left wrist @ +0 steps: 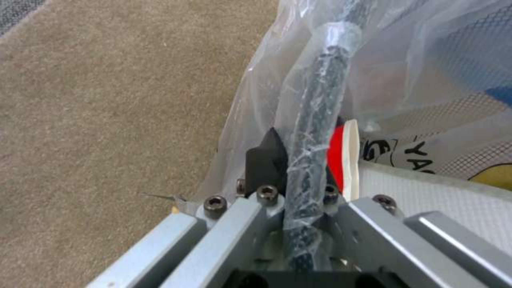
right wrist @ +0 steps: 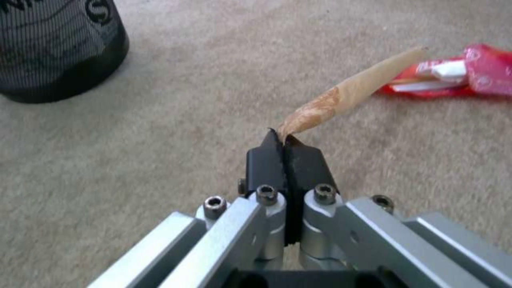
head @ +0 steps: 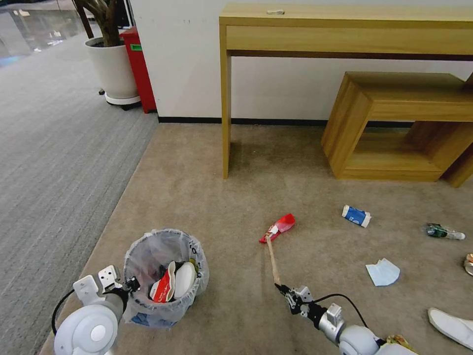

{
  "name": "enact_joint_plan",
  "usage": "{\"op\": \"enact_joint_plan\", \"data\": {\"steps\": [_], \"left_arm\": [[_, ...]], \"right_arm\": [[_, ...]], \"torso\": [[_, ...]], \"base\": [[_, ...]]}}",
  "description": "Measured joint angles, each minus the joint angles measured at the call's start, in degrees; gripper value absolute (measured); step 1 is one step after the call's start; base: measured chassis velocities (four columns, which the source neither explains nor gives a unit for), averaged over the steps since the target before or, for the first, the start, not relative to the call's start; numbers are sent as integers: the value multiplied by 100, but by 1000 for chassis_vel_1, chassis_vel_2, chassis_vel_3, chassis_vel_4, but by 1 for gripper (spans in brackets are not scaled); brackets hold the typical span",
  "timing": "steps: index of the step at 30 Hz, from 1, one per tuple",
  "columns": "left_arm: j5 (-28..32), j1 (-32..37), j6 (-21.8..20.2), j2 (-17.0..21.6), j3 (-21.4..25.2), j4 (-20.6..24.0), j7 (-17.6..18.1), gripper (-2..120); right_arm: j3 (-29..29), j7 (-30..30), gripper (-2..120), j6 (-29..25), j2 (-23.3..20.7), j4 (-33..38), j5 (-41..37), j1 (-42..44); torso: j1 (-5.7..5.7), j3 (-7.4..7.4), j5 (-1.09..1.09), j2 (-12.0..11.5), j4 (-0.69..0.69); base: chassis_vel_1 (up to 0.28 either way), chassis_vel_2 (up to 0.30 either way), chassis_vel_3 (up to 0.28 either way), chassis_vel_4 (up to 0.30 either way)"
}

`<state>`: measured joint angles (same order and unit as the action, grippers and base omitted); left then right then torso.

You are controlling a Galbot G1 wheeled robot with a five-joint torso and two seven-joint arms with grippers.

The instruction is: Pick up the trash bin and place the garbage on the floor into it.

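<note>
The left gripper (head: 132,284) was clamped on the bin's (head: 165,276) rim to carry it, while the right gripper (head: 282,289) pinched the stick's (head: 272,260) end, probably to bin it.

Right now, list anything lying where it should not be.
Litter is strewn on the beige carpet: a red crushed wrapper, a blue-white cup, a small bottle, a blue mask and a white slipper. The right gripper pinches a stick; the left gripper holds the trash bin by its rim.

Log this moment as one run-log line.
left tool: shut on bin rim | right tool: shut on stick end | stick tip by red wrapper | carpet
</note>
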<state>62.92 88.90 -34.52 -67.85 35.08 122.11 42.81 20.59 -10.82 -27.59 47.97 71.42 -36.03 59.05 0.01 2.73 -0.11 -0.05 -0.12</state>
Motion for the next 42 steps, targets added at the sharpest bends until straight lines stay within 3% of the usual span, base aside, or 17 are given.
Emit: {"op": "enact_joint_plan", "data": {"steps": [24,36,42], "left_arm": [[-52,6,14,6,-20,-48,-26,0],[-125,-23,27,-30,-48,-104,-51,0],[-157,-48,40,-44,-63,-146,-63,0]], "right_arm": [[-434,11,0,-124,-165,718,389,175],[-959,-126,0,-248,-550,1609,336,367],[-1394,-210,0,-261,-860,2385,213,550]], "torso": [[0,0,-1,0,0],[0,0,1,0,1],[0,0,0,1,1]], "base": [[0,0,0,0],[0,0,0,0],[0,0,0,0]]}}
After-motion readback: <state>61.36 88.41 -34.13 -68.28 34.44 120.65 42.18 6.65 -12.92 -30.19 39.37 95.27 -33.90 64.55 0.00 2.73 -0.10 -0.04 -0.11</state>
